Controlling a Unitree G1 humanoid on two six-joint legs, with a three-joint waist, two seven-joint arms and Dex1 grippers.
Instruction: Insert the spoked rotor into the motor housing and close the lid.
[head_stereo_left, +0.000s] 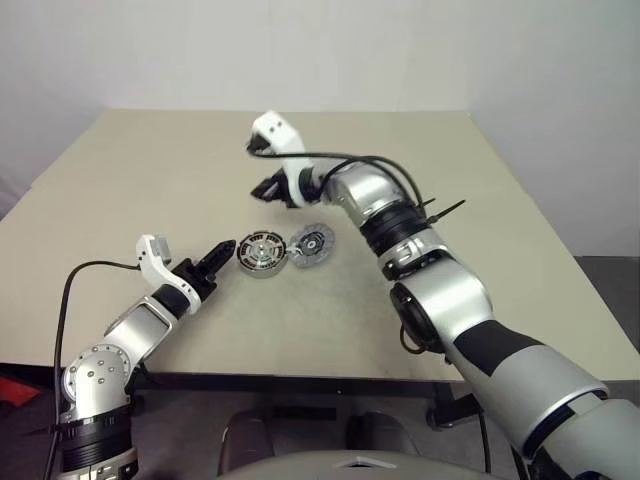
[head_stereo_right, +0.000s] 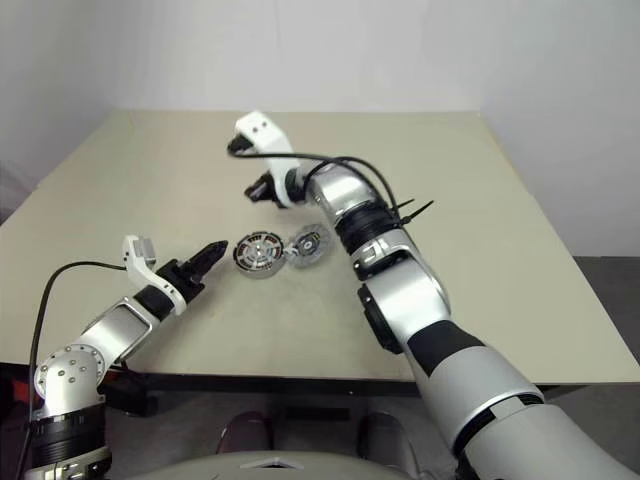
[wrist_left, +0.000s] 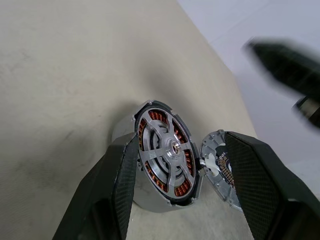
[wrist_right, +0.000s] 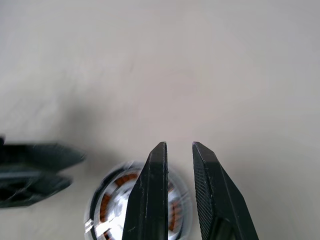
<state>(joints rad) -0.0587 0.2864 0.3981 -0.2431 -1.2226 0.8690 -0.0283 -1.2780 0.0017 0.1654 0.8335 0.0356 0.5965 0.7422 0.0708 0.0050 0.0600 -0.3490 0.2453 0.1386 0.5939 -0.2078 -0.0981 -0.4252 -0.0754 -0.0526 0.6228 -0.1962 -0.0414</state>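
Two stiff metal parts on the table (head_stereo_left: 420, 180): housing (head_stereo_left: 262, 253) with rotor (wrist_left: 167, 152) seated, lid (head_stereo_left: 312, 244) lying right beside it. Lid's light and slick (grip its rim). Left gripper (head_stereo_left: 222, 250) spread beside the housing; right gripper (wrist_right: 177, 150) empty above, fingers slightly apart.

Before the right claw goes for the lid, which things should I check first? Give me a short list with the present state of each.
1. Rotor sits inside the housing, spokes over the copper windings: ok.
2. Lid lies on the table right beside the housing, grey face up: ok.
3. Lid edge is free of the housing: no.
4. Right claw is empty, fingers slightly apart, above the table: ok.
5. Left claw is open at the housing's side; whether it steadies the housing: cannot tell.
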